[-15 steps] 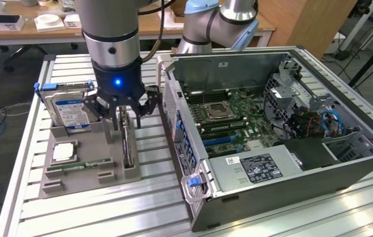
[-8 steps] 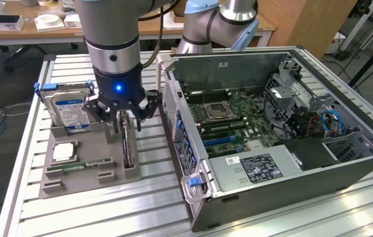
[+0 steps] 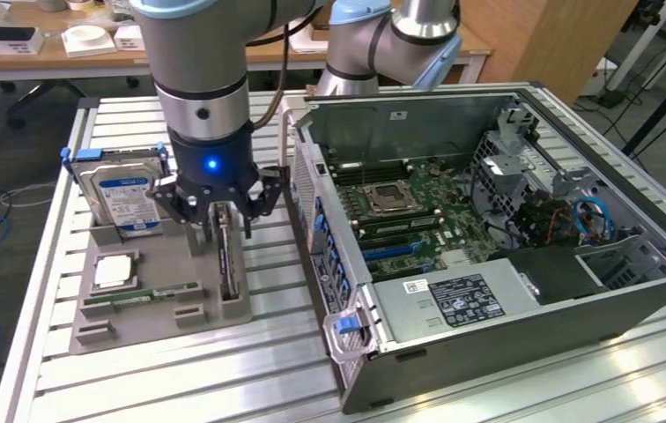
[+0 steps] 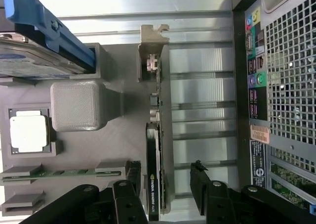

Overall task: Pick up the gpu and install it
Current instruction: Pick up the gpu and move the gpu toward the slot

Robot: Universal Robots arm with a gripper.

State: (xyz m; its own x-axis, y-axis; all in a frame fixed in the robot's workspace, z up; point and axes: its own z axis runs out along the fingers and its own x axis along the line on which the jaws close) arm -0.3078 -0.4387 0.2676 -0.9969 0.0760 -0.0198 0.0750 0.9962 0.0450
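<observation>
Gripper released — jaws spread on either side of the gpu, not yet clamping it. The gpu stands on edge along the tray's edge nearest the case.

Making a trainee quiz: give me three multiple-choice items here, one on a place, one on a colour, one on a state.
1. The gpu is: A on edge in the grey tray; B in the computer case; C flat on the table.
2. The hard drive's carrier is: A red; B blue; C yellow.
3. The hand is: A shut on the gpu; B open astride the gpu; C shut on the hard drive.
1A, it stands in a tray slot; 2B, blue frame; 3B, a finger each side.
</observation>
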